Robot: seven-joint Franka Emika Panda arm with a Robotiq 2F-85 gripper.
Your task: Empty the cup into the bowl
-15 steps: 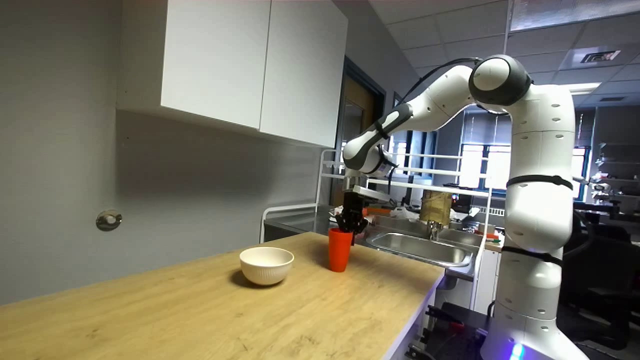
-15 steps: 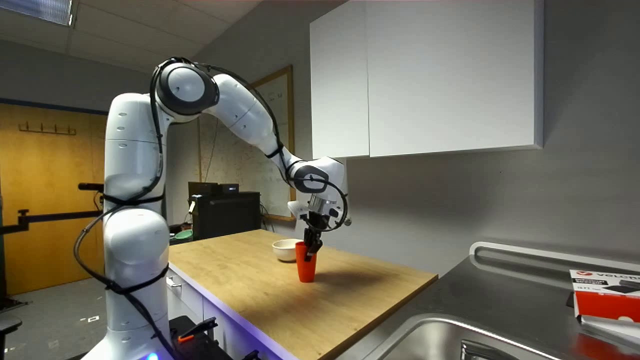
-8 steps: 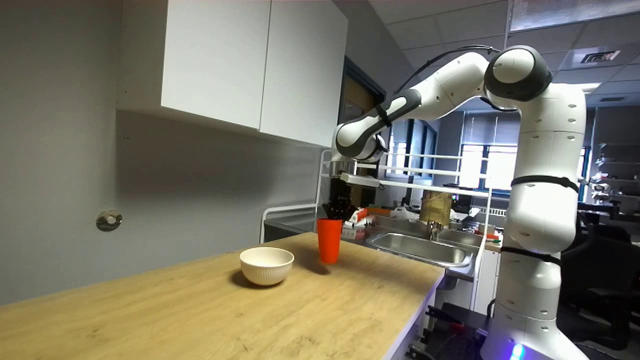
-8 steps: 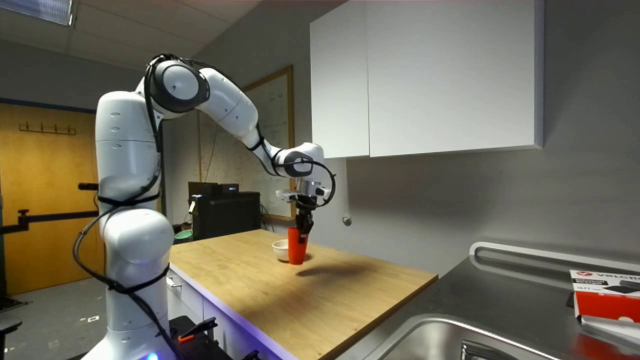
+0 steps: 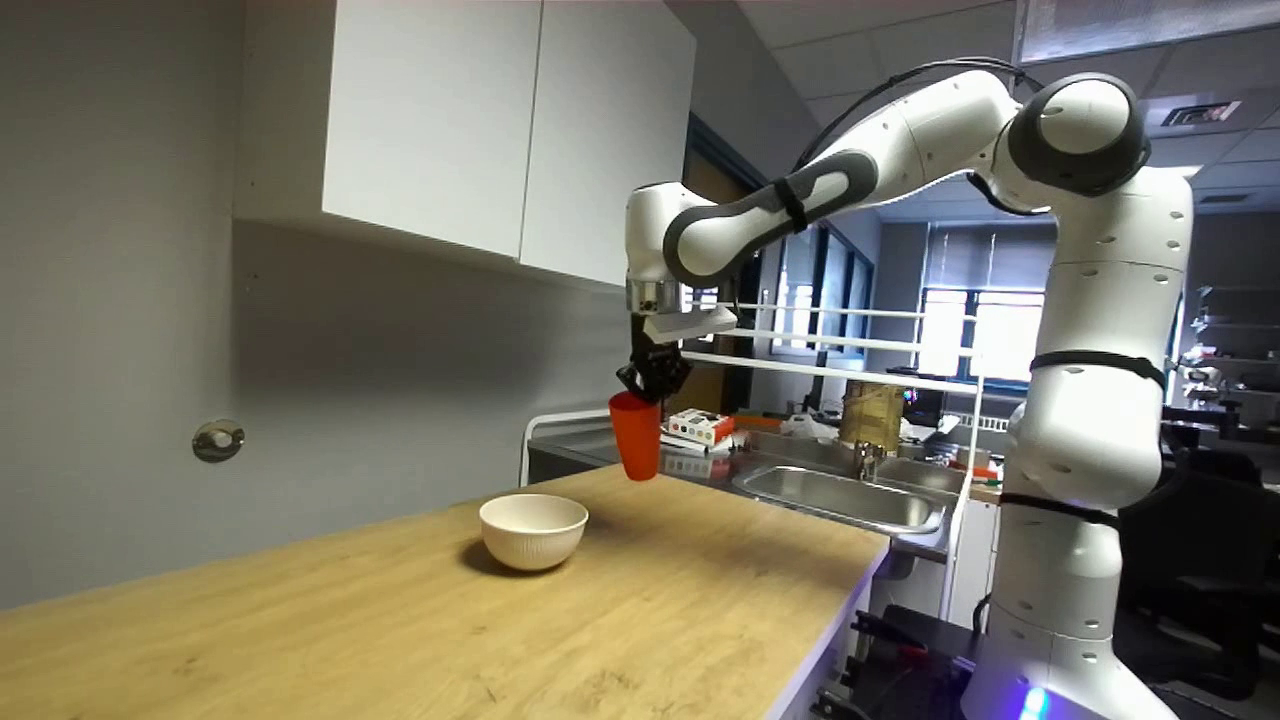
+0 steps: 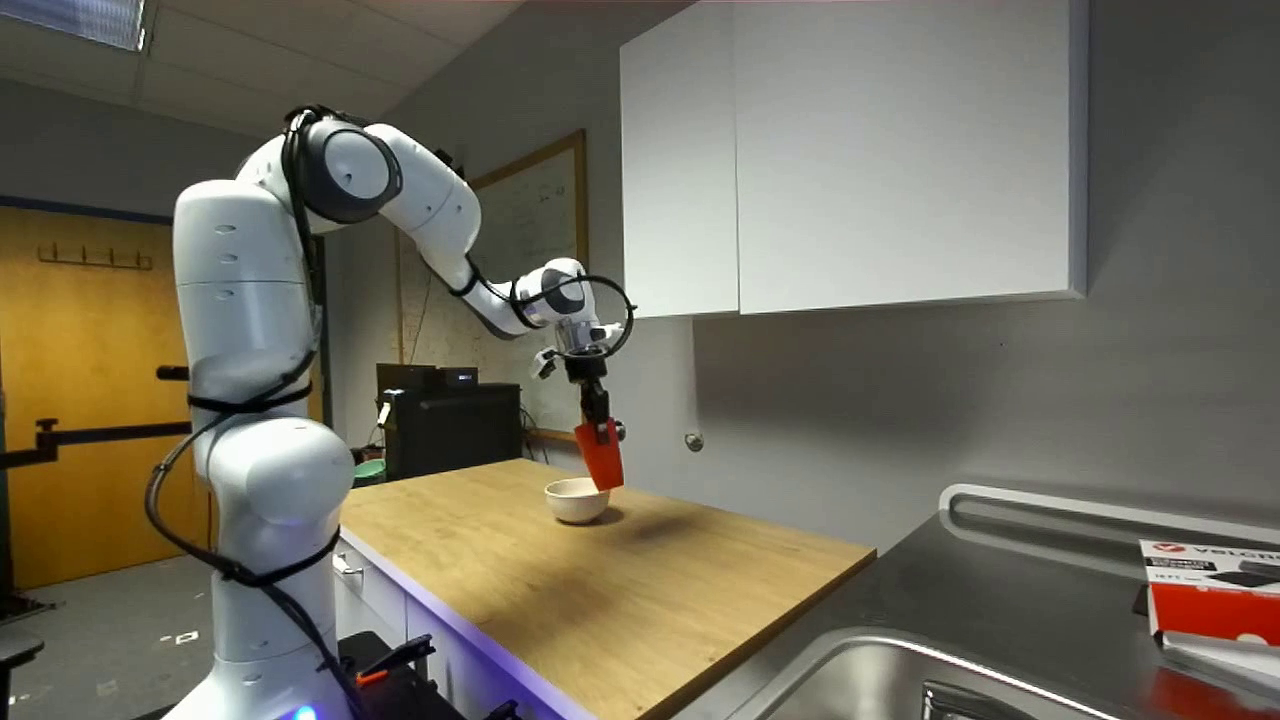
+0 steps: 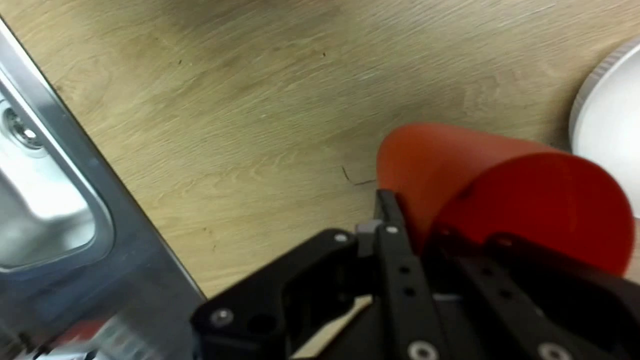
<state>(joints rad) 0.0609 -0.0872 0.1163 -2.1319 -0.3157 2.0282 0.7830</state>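
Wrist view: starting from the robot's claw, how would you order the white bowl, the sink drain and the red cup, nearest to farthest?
1. Red cup: touching, its wall pinched in the gripper.
2. White bowl: at the picture's right edge, partly cut off.
3. Sink drain: near the left edge.

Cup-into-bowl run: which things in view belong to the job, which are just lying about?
Job:
cup, tilted in mid-air
claw, gripping it
bowl, to pour into

Just about:
box, near the sink
sink
cabinet, on the wall
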